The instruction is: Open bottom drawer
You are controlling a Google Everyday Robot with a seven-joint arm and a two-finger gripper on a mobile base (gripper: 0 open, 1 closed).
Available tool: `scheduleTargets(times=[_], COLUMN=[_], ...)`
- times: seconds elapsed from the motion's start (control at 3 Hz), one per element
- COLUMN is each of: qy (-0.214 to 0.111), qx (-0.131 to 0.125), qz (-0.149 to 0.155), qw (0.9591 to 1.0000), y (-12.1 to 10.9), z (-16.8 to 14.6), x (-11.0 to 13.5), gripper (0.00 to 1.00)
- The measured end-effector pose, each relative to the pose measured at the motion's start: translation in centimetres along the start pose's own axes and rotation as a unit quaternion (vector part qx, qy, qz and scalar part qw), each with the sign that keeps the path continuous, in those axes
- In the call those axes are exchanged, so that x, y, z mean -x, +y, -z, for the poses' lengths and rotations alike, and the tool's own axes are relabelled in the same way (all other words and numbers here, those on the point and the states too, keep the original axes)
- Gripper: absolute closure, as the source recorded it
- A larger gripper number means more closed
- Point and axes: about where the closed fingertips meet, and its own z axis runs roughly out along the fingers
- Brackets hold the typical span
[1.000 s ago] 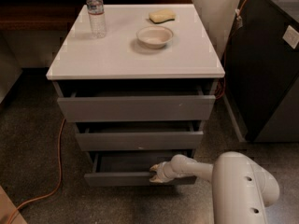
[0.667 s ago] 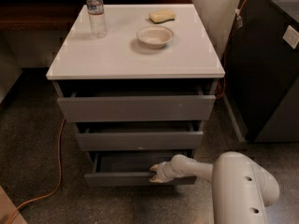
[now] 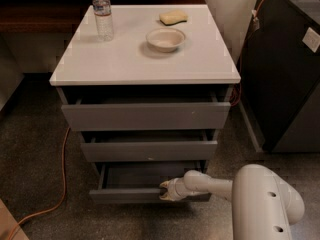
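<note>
The bottom drawer [image 3: 125,195] is the lowest, slimmest grey front of the cabinet; it stands pulled out, with its shallow grey tray inside showing. My gripper [image 3: 165,190] reaches in from the right on a white arm [image 3: 215,184] and sits at the top edge of this drawer's front, right of its middle. The mid drawer [image 3: 149,151] and the tallest top drawer [image 3: 145,115] above it each stand slightly out.
The white cabinet top [image 3: 125,59] bears a water bottle [image 3: 102,14], a beige bowl [image 3: 165,39] and a yellow sponge [image 3: 173,17]. An orange cable [image 3: 62,184] runs on the floor at the left. A dark cabinet [image 3: 290,69] stands at the right.
</note>
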Motion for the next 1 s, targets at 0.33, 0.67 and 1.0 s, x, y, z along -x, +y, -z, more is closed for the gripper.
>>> scheduleTargets(times=[0.33,0.67,1.0], qy=[-0.001,-0.013,-0.014], qx=[0.001,0.007,0.007], qz=[0.001,0.005,0.006], qw=[1.0000,0.9999,0.9999], y=[0.3,3.1,3.3], z=[0.1,0.5,0.5], x=[0.0,0.4,0.5], gripper=[1.00,1.00,1.00])
